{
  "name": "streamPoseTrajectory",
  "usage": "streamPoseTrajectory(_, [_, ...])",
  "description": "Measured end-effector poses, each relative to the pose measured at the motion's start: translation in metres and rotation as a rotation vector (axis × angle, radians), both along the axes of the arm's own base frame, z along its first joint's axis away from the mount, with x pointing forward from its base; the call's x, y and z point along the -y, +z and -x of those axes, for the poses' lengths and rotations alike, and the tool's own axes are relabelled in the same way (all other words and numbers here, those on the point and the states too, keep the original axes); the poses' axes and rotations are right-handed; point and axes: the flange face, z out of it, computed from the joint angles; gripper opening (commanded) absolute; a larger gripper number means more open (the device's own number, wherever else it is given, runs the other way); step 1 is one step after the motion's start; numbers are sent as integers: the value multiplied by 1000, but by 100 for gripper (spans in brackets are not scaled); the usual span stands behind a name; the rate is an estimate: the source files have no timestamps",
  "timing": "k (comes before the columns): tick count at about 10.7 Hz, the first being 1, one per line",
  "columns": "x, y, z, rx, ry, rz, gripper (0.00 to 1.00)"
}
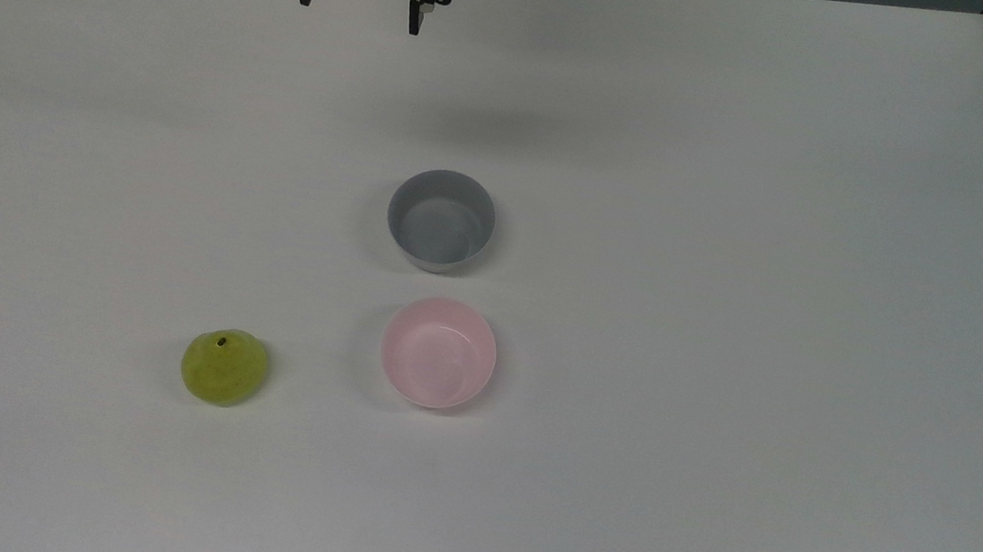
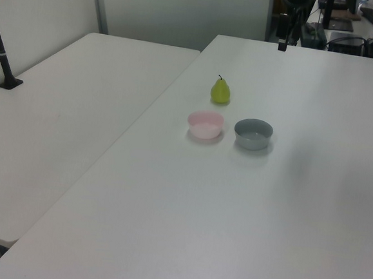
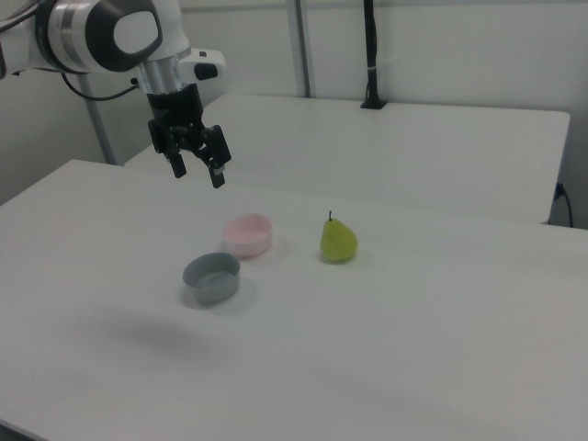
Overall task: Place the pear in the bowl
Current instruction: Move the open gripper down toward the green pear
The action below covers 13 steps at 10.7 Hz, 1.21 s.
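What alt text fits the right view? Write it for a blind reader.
A robot arm's open tool hangs above a white table. Below it a pink bowl and a grey bowl sit close together, and an upright pear stands apart to the right view's right.

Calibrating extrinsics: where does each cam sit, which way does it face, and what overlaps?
Top view: overhead, looking down on the white table; black two-finger gripper at the upper edge, open.
Left view: raised, off one table end, facing along it.
Right view: raised, off the other side, facing the white arm and gripper.
Shared by all: yellow-green pear, pale pink round bowl, grey straight-sided bowl.
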Motion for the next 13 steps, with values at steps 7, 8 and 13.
streamPoseTrajectory(7, [0,-5,-1,-9,1,1,100])
streamPoseTrajectory(8, [0,-7,-4,-6,2,3,100])
streamPoseTrajectory(13, [25,-42,-57,112,-23,32,100])
